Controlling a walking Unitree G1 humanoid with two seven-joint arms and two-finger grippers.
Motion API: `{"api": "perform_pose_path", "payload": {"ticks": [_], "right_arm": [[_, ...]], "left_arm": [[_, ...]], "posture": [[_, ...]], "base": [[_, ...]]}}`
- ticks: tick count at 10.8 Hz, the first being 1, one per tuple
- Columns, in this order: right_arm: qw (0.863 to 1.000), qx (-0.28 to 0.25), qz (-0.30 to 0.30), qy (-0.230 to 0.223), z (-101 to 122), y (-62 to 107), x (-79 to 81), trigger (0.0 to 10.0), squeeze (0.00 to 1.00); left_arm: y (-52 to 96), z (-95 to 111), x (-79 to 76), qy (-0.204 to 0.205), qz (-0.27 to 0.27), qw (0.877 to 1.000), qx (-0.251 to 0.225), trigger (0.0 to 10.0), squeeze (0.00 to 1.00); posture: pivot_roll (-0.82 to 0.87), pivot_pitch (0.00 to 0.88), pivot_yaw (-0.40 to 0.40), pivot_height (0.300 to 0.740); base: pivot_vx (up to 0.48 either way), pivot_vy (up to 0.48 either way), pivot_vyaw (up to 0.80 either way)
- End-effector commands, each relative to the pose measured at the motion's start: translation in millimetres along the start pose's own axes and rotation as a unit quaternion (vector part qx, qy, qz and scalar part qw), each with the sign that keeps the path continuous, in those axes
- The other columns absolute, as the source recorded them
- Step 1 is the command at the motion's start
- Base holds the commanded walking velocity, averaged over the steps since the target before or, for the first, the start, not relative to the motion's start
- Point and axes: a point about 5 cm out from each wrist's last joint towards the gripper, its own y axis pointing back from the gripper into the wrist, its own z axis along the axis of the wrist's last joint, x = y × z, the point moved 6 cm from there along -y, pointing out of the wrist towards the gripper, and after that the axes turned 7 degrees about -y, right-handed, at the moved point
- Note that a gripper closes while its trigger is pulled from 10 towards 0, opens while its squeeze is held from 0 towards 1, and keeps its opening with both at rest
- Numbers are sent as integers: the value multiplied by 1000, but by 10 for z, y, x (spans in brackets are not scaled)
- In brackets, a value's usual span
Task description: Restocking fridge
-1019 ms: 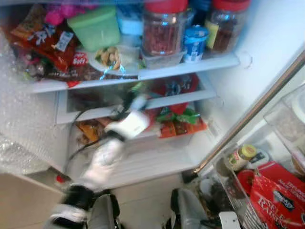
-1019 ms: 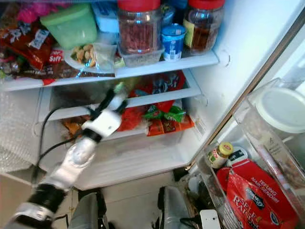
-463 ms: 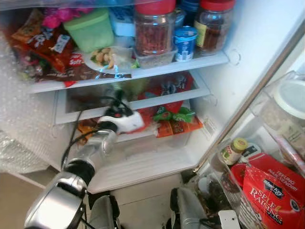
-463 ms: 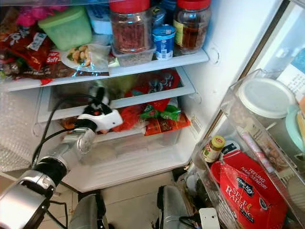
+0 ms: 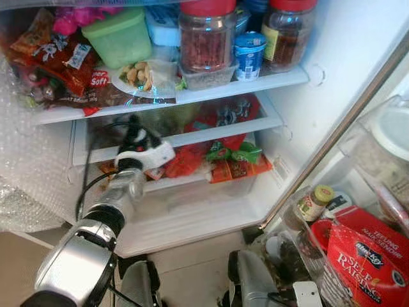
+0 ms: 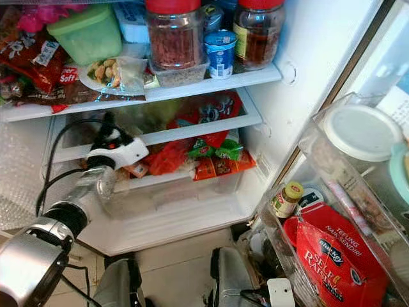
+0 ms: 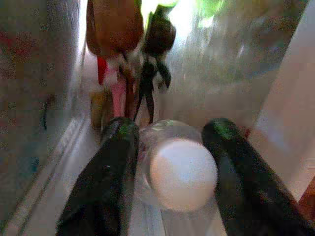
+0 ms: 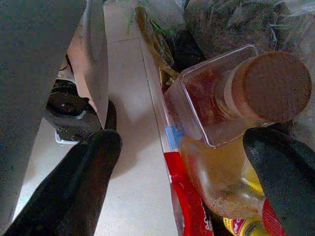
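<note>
Apparently left gripper [image 7: 170,172] reaches into fridge [image 5: 307,115], straddling white-capped bottle [image 7: 182,172].

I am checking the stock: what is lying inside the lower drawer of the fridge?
Inside the lower drawer, red, orange and green snack packets are visible. The left gripper reaches onto the shelf above its left part, covering what lies there. The packets' labels are unreadable.

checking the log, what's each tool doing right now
Left tool: fingers either side of a white-capped bottle in the fridge; grip cannot be told.
Right tool: open, holding nothing, above a brown-capped bottle.
</note>
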Motion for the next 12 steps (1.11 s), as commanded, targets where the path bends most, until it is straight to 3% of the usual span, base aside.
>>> {"api": "perform_pose_path", "payload": {"ticks": [1, 2, 5, 9, 10, 11, 12], "right_arm": [[1000, 12, 9, -6, -95, 19, 72, 10000, 0], [1000, 11, 8, -7, -94, 19, 68, 10000, 0], [1000, 9, 4, -8, -84, 18, 56, 10000, 0], [1000, 7, 0, -7, -71, 16, 41, 10000, 0], [1000, 7, -1, -7, -73, 16, 39, 10000, 0], [1000, 7, -1, -7, -73, 16, 39, 10000, 0], [1000, 7, -2, -8, -75, 17, 38, 10000, 0]], "left_arm": [[-29, -105, 63, 6, 10, 1000, 24, 10000, 1000], [-26, -89, 60, 8, 11, 1000, 21, 10000, 1000], [47, 137, -26, 133, 4, 991, -22, 10000, 1000], [73, 304, -3, 218, -3, 974, -62, 10000, 1000], [153, 459, -86, 259, -34, 960, -101, 10000, 604], [315, 686, -206, 304, -83, 935, -164, 10000, 0], [512, 758, -389, 377, -136, 898, -179, 10000, 0]], "posture": [[-116, 199, -7, 600], [-115, 199, -7, 600], [-115, 197, -7, 600], [-115, 195, -7, 600], [-114, 195, -6, 600], [-113, 196, -4, 600], [-112, 197, -1, 600]], "base": [[0, 0, 0], [0, 0, 0], [0, 0, 0], [0, 0, 0], [0, 0, 0], [0, 0, 0], [0, 0, 0]]}}
